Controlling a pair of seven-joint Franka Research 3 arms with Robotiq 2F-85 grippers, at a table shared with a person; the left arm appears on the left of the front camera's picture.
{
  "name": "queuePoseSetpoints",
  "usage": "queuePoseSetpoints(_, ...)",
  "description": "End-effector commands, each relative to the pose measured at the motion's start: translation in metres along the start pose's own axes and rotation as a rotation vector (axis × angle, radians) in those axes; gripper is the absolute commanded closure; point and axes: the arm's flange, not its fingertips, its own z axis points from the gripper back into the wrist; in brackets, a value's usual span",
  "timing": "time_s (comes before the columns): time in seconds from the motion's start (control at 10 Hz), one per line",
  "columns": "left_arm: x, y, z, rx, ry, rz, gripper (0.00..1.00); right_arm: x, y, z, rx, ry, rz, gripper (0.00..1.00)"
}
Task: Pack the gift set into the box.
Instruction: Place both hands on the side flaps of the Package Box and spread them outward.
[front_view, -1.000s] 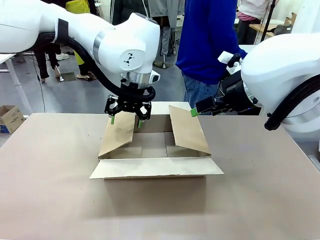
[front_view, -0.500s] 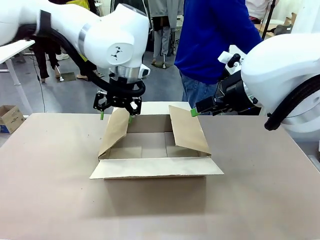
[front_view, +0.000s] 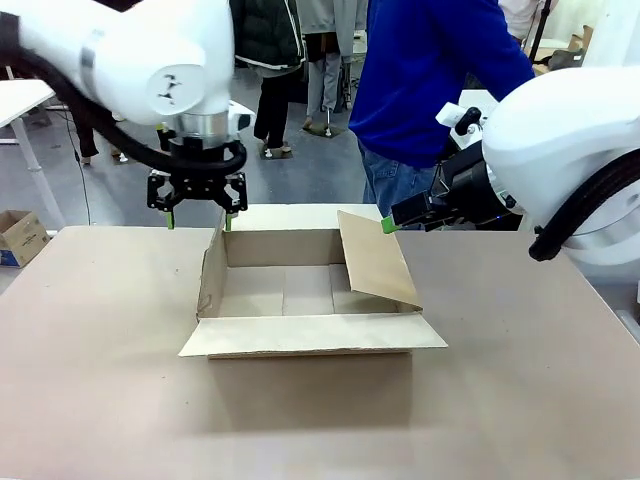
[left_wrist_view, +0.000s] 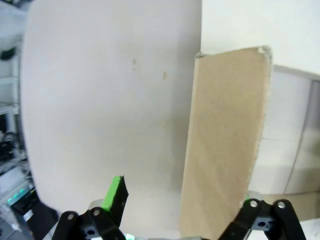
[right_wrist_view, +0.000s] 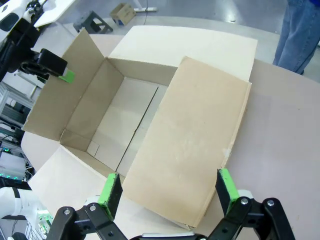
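**Front view.** The box (front_view: 310, 295) stands open at the middle of the table (front_view: 100, 380), with its near flap lying flat toward the camera. Compared with half a second ago, the left gripper (front_view: 198, 220) has moved to picture left. Its fingers are spread and hang over the top edge of the left flap (front_view: 212, 268). That flap leaned inward before and now stands nearly upright. The right gripper (front_view: 388, 226) has not shifted; only one green tip shows at the raised edge of the right flap (front_view: 375, 262), so its spread cannot be read here. A person (front_view: 425, 70) stands at the far side.

**Left wrist view.** The left gripper (left_wrist_view: 182, 200) is spread wide, with the left flap (left_wrist_view: 225, 135) rising between its fingers. One green pad (left_wrist_view: 116, 192) shows; the other is hidden behind the cardboard.

**Right wrist view.** The right gripper (right_wrist_view: 168, 191) is spread, both pads clear. The right flap (right_wrist_view: 190, 145) hides part of the box (right_wrist_view: 120, 120) floor.
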Motion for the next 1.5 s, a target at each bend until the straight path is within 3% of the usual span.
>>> queuePoseSetpoints(0.0, -0.014, 0.048, -0.006, -0.19, 0.043, -0.041, 0.0, 0.003, -0.002, 0.003, 0.004, 0.007, 0.016, 0.0)
queuePoseSetpoints(0.3, -0.025, 0.097, -0.01, -0.375, 0.039, -0.036, 0.0, 0.003, -0.002, 0.003, 0.004, 0.007, 0.016, 0.0)
queuePoseSetpoints(0.6, -0.022, 0.133, -0.039, -0.467, 0.035, -0.008, 0.0, 0.003, -0.002, 0.003, 0.004, 0.007, 0.016, 0.0)
queuePoseSetpoints(0.7, -0.017, 0.146, -0.054, -0.424, 0.063, 0.091, 0.0, 0.003, -0.002, 0.003, 0.004, 0.007, 0.016, 0.0)
queuePoseSetpoints(0.9, -0.019, 0.154, -0.067, -0.521, 0.11, 0.069, 0.0, 0.003, -0.002, 0.003, 0.004, 0.007, 0.016, 0.0)
queuePoseSetpoints(1.0, -0.018, 0.149, -0.055, -0.418, 0.079, 0.078, 0.0, 0.003, -0.002, 0.003, 0.004, 0.007, 0.016, 0.0)
queuePoseSetpoints(1.3, -0.018, 0.149, -0.055, -0.418, 0.079, 0.078, 0.0, 0.0, 0.0, 0.0, 0.0, 0.0, 0.0, 0.0)
queuePoseSetpoints(1.4, -0.018, 0.149, -0.055, -0.418, 0.079, 0.078, 0.0, 0.029, 0.031, -0.017, -0.075, 0.052, -0.007, 0.0)
